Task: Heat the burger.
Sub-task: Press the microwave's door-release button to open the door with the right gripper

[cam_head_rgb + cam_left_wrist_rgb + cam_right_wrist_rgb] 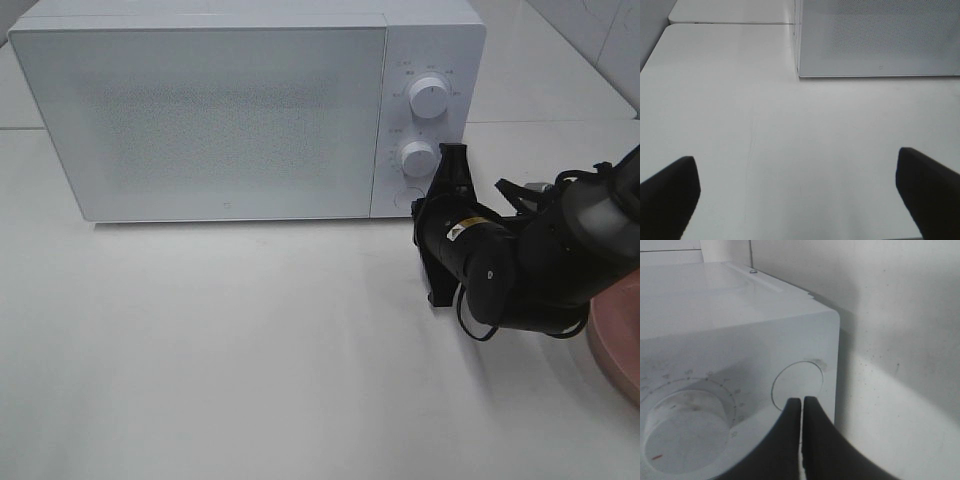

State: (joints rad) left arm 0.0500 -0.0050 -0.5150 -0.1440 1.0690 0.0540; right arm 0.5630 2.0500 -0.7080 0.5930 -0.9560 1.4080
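zero gap: r end effector [801,400] tips at microwave btn [799,379]; l end effector [795,156] spread.

microwave [230,110]: door shut | pink plate [620,340]: right on table [250,350]

The burger — hidden from every view — cannot be placed.

Microwave [230,110]: white body. Its door [200,110] is pale grey with a fine dotted mesh pattern. Dials [428,100] are white, ringed by faint grey scale marks; one dial carries a small red mark [657,458]. Round button [797,382] is white. Table [250,350] is plain white. Right arm [520,260] is black with a small yellow label [462,231]. Plate [622,340] is dull pink. Left fingers [670,195] and right fingers [785,440] are black.
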